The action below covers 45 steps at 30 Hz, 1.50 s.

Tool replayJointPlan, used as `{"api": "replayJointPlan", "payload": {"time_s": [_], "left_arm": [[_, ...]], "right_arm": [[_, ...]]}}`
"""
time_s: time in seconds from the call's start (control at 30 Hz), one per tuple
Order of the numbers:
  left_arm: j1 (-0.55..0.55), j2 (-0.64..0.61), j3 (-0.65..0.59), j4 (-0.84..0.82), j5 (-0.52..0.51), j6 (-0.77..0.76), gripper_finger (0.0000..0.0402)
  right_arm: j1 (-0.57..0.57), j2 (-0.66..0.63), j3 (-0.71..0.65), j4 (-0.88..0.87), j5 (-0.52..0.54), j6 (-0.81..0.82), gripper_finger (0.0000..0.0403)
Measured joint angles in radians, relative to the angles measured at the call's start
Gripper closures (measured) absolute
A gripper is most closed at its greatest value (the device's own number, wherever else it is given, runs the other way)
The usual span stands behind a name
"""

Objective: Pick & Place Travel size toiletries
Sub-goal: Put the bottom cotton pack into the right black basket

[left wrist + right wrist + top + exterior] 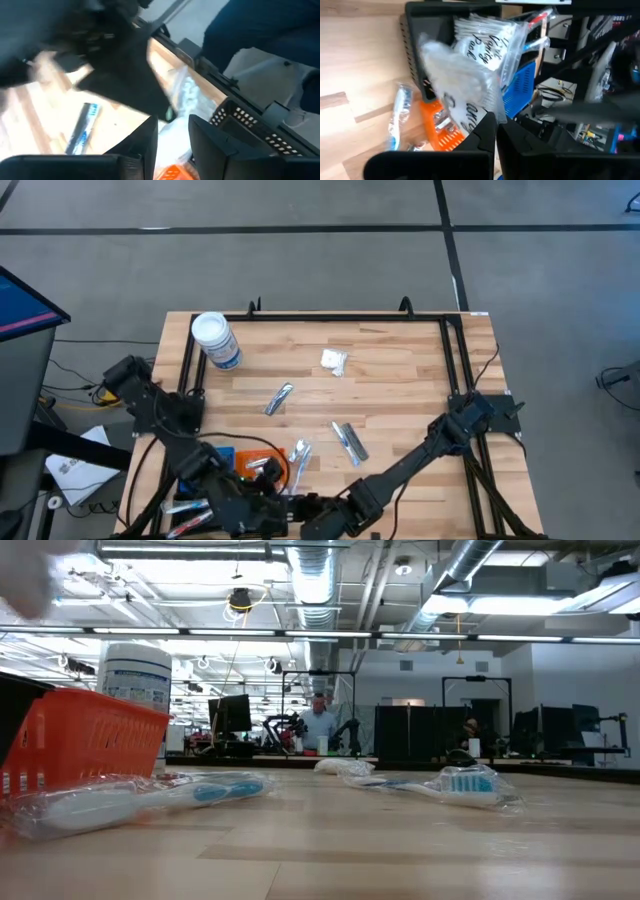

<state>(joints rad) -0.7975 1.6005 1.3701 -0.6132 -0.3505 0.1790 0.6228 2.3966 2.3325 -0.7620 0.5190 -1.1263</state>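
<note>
The task is judged to be partly done. At least one lettered packet (487,42) is seen lying in the black tray (412,45) beside the orange tray (90,740), and something silvery can be made out in the orange tray itself. Farthest left of the orange tray, the large jar (215,340) is left standing on the bench (400,380). The left hand (172,125) is moving well above the trays, its fingers (147,142) a little apart with white wrapping between them; whether that wrapping is gripped cannot be told. Beyond the orange tray a silvery tube (279,398) lies loose, and just right of the tray a wrapped toothbrush (299,457) waits. The right hand (496,125) is pressed together above the trays, pinching, as it appears, a corner of a wrapped white packet (460,85). Farther right of the orange tray, a pair of tubes (349,442) and a small white packet (334,361) are still to be collected. From above, both hands and most of the trays' contents are covered by the arms or cut off at the edge.
</note>
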Motion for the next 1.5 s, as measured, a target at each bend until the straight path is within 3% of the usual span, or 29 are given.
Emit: {"api": "replayJointPlan", "payload": {"time_s": [0.17, 0.43, 0.6, 1.5], "left_arm": [[0.050, -0.027, 0.001, 0.002, 0.019, -0.087, 0.0298], [0.136, -0.025, 0.001, 0.001, 0.261, -0.109, 0.0298], [0.152, -0.006, 0.000, -0.001, 0.352, -0.109, 0.0298], [0.183, 0.011, -0.014, 0.000, 0.357, -0.058, 0.0298]], "right_arm": [[0.011, 0.000, 0.000, -0.001, -0.002, -0.026, 0.0403], [0.011, 0.000, 0.000, -0.015, -0.002, -0.026, 0.0403], [0.002, 0.000, 0.000, -0.016, -0.002, -0.026, 0.0403], [0.019, 0.000, 0.000, -0.044, -0.028, -0.042, 0.0403]]}}
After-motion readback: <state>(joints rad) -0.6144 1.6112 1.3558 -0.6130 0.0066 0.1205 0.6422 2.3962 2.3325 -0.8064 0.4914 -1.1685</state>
